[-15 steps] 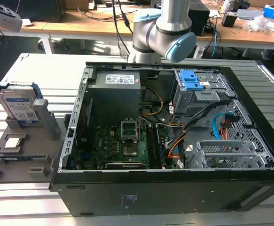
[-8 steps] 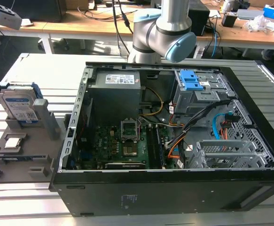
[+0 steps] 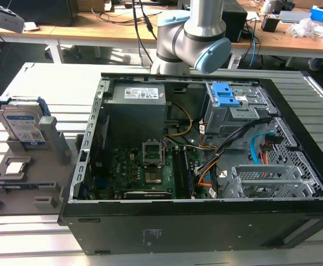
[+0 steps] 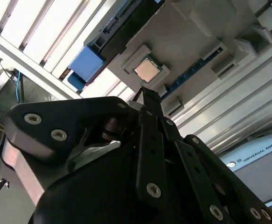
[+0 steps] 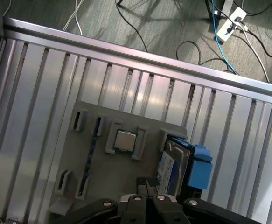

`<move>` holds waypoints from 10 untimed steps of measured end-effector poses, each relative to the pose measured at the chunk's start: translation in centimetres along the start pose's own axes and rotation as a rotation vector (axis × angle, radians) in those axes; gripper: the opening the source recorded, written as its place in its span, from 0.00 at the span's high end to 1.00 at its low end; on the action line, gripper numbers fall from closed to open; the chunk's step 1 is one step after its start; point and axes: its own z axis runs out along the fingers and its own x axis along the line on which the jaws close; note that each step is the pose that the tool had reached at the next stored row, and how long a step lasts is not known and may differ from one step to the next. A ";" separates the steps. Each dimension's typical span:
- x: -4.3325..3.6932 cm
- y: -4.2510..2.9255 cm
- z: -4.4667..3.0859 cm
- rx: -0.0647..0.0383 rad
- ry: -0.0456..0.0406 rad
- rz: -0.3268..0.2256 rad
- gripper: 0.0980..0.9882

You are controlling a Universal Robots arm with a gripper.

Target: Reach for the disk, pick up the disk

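Disk (image 3: 20, 119) upright in grey fixture (image 3: 36, 180), silver, white-blue label (image 3: 27, 132), blue bracket (image 5: 200, 171), end effector (image 5: 146, 183) closed, empty

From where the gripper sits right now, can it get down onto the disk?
Probably yes. In the first wrist view the gripper hangs above the grey holder, with the disk standing on edge in it, upper edge uncovered. Nothing lies between them. Its jaws look closed.
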 end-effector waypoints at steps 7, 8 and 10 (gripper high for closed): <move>0.00 0.00 0.00 -0.001 0.0015 0.019 1.00; -0.01 0.00 0.00 -0.001 0.0010 0.034 1.00; -0.01 0.00 0.02 -0.001 -0.0015 0.097 1.00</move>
